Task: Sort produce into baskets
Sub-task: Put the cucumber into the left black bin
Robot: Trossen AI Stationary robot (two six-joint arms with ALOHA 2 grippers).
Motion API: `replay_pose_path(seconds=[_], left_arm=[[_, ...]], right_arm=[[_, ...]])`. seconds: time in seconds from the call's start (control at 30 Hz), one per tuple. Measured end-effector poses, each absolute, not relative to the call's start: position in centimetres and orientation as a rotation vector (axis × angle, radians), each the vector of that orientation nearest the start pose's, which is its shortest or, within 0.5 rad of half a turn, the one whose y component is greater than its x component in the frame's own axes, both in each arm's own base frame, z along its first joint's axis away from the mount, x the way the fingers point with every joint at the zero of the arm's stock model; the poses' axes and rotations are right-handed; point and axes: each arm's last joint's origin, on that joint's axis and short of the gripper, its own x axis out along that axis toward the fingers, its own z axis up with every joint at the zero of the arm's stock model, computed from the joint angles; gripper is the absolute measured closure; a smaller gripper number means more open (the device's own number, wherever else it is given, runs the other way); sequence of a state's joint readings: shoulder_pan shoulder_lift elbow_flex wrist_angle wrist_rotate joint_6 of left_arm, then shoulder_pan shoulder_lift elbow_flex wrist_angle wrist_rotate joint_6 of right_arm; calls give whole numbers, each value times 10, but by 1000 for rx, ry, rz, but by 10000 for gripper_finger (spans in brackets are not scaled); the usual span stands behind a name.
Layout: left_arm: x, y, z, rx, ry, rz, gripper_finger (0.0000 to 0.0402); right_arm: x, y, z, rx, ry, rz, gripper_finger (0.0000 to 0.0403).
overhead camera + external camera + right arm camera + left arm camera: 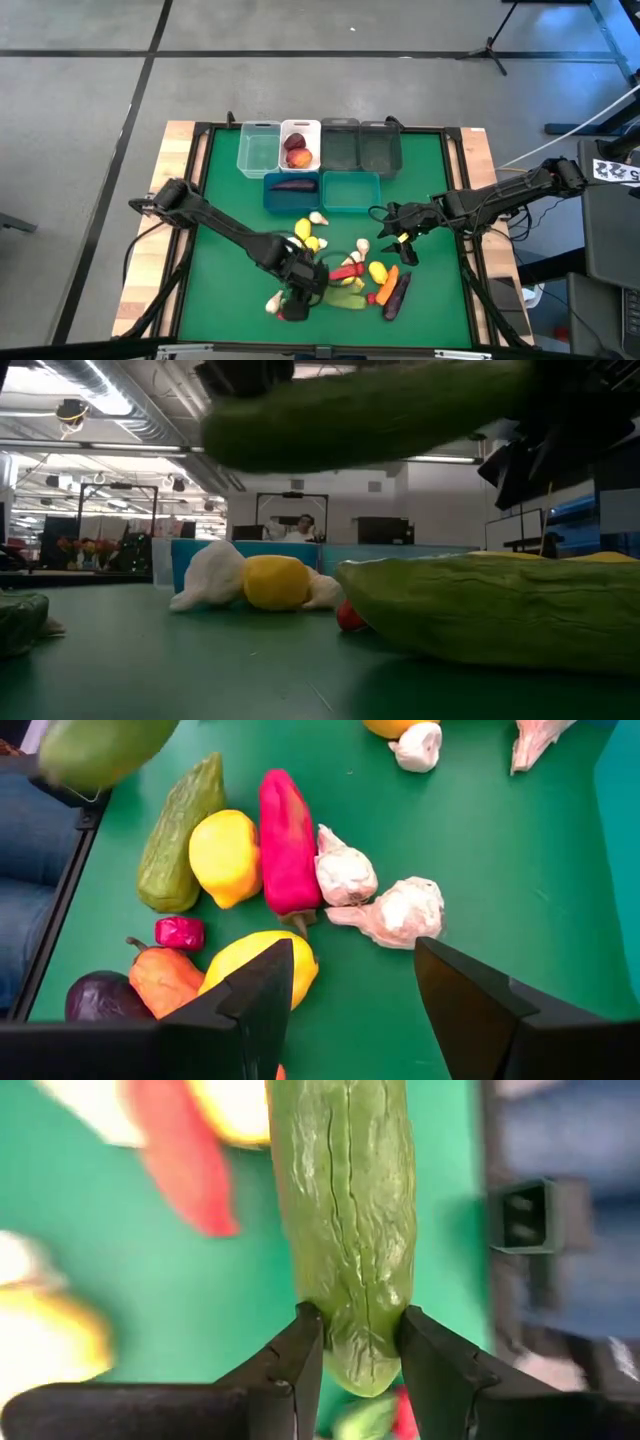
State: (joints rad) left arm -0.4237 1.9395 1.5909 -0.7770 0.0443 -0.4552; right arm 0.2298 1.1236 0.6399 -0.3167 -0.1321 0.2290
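My left gripper (297,290) is shut on a green cucumber (345,1210) above the near middle of the green mat. In the low view the cucumber (360,415) hangs above the table. My right gripper (400,237) is open and empty over the right side of the produce pile. Its fingers (250,1005) stand above a yellow lemon (262,960) without touching it. Loose produce lies on the mat: a second cucumber (180,835), a red pepper (287,840), garlic (400,910), an eggplant (100,998). The white basket (300,128) holds peaches. The blue basket (272,195) holds an eggplant. My left gripper pinches the cucumber between its two fingers, on the two sides near one end (362,1342). The fingers lie across it, and its rounded tip sticks out just past them. The rest reaches away from the gripper. The cucumber is lifted clear of the mat, about level.
Six baskets stand at the far middle: clear (258,152), white, two dark grey (340,147) (380,148), then blue and teal (350,192) in front. The pile of produce (350,275) fills the near middle. A raised rim (466,240) borders the mat. A person sits far behind the table (303,530).
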Motion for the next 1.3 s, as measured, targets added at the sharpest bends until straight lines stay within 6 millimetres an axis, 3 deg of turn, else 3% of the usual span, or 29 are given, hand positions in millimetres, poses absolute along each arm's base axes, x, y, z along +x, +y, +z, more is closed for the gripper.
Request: replay_pose_path(seconds=[0.37, 0.47, 0.7, 1.03, 1.3], left_arm=[[326, -95, 307, -123, 981, 548, 288], [317, -71, 320, -131, 945, 662, 288], [331, -8, 331, -129, 839, 789, 288], [381, 90, 327, -267, 501, 845, 288], [406, 133, 275, -359, 527, 929, 288]], right_arm=[[211, 54, 212, 184, 839, 265, 194], [211, 54, 212, 184, 838, 265, 194], [212, 54, 212, 184, 834, 266, 194], [212, 54, 212, 184, 831, 265, 194], [212, 54, 213, 184, 827, 264, 194]])
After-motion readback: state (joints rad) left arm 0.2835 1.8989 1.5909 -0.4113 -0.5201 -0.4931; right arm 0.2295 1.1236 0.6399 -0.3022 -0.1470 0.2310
